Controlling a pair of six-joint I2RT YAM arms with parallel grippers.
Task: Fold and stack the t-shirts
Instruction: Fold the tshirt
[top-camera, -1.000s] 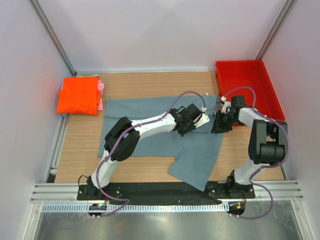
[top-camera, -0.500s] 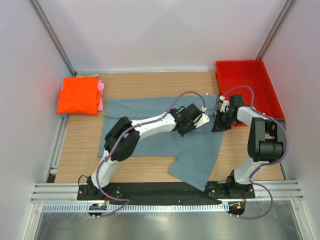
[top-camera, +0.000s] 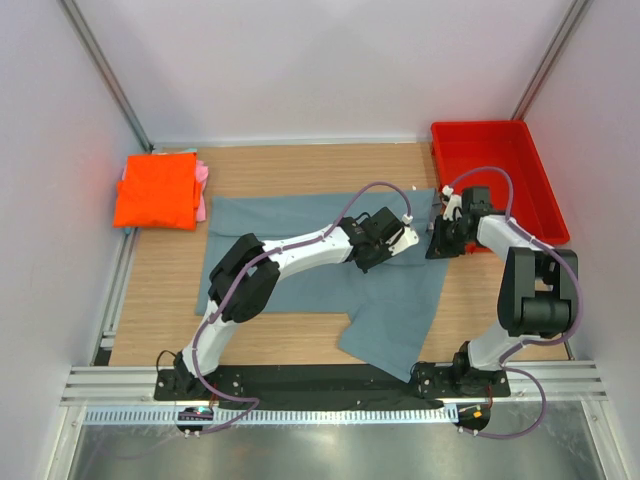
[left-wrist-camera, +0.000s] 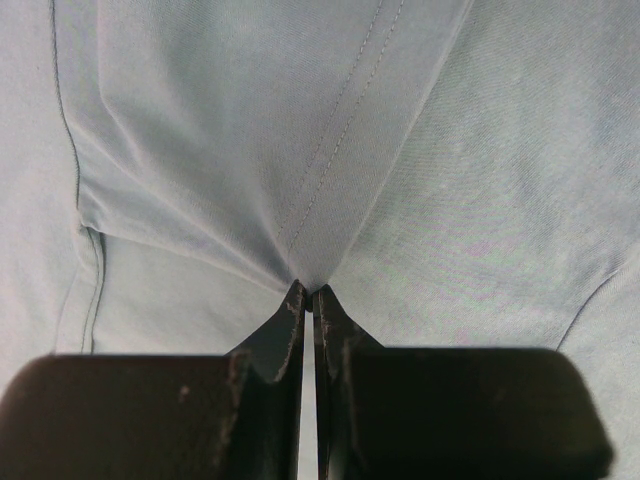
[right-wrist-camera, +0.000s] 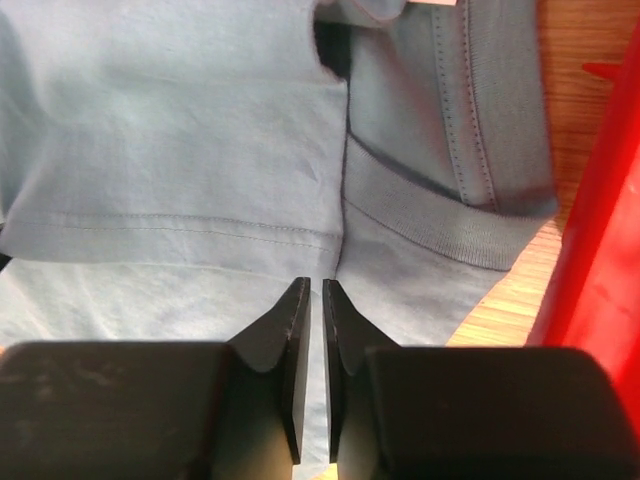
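Right hand edged away, left hand pinching shirt

Even, bright light, soft shadows — left gripper dark, slightly blurry up close.

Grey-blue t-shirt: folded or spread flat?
Mostly spread: the grey-blue t-shirt lies wide across the table, while the left gripper pinches up a crease of it.
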